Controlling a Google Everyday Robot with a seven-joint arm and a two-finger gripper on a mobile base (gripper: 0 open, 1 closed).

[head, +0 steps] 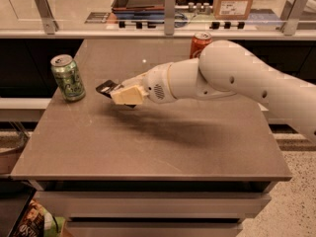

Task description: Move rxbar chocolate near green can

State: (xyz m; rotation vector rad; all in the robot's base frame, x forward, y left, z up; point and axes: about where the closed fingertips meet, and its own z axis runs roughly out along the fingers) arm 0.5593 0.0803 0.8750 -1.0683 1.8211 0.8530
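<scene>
Transport step. The gripper (118,94), left of centre, pinches the bar (105,88) above the table (148,152), near the green can (68,78) at left. Next move, likely: lower the bar beside the can and release.

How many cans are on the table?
2. The green can stands at the left edge; an orange-red can stands at the back, half behind the arm, which could hide more. The gripper holds the rxbar chocolate beside the green can.

The robot's cream-padded hand (118,95), above the grey counter (148,152), clasps and hides most of the flat black wrapper bar (105,87), while its white arm (237,73), cut off at the right edge, covers the lower part of the orange-red can (199,42).
</scene>
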